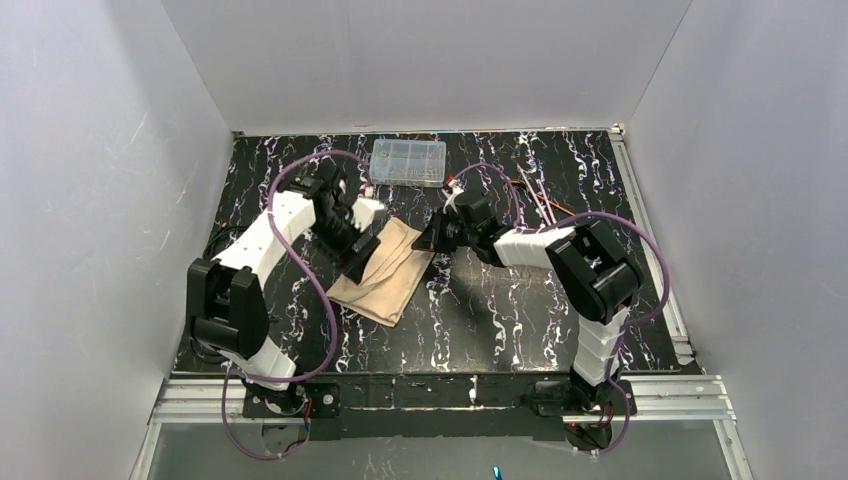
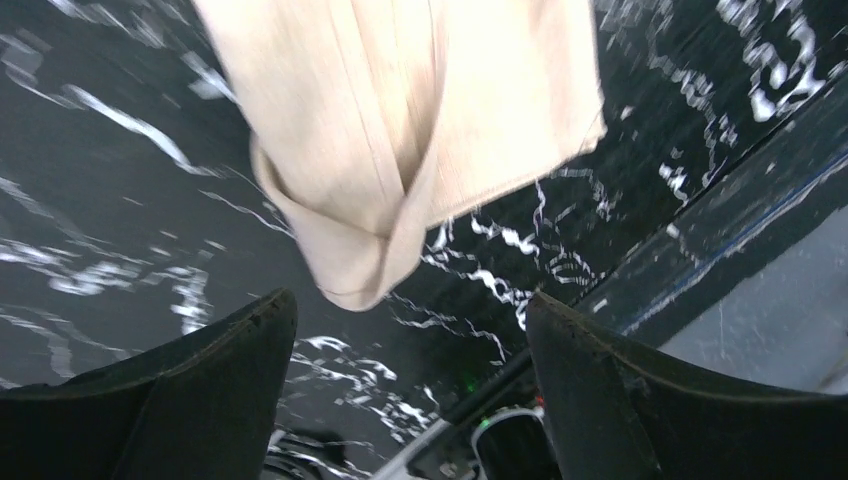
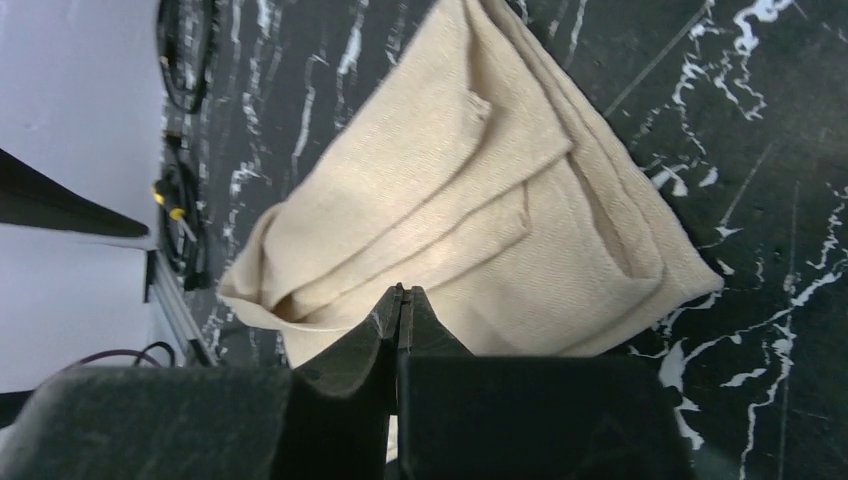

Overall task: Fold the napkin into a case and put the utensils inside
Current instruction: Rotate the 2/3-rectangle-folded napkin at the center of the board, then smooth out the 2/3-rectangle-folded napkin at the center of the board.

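The beige napkin [image 1: 390,275] lies folded in layers on the dark marbled table, with a rounded folded corner [image 2: 350,270] and overlapping flaps [image 3: 470,200]. My left gripper [image 1: 357,260] hovers over the napkin's left part. It is open [image 2: 410,297]: its jaws stand wide apart and hold nothing, and the folded corner lies just beyond the tips. My right gripper [image 1: 433,240] is at the napkin's right edge. It is shut [image 3: 405,292], and its tips point onto the cloth with nothing seen between them. Thin copper-coloured lines behind the right arm [image 1: 535,200] may be the utensils.
A clear plastic compartment box [image 1: 408,163] stands at the back of the table. Purple cables [image 1: 320,290] loop off both arms. White walls close in the table on three sides. Black cables [image 3: 180,190] lie by the table's metal edge rail.
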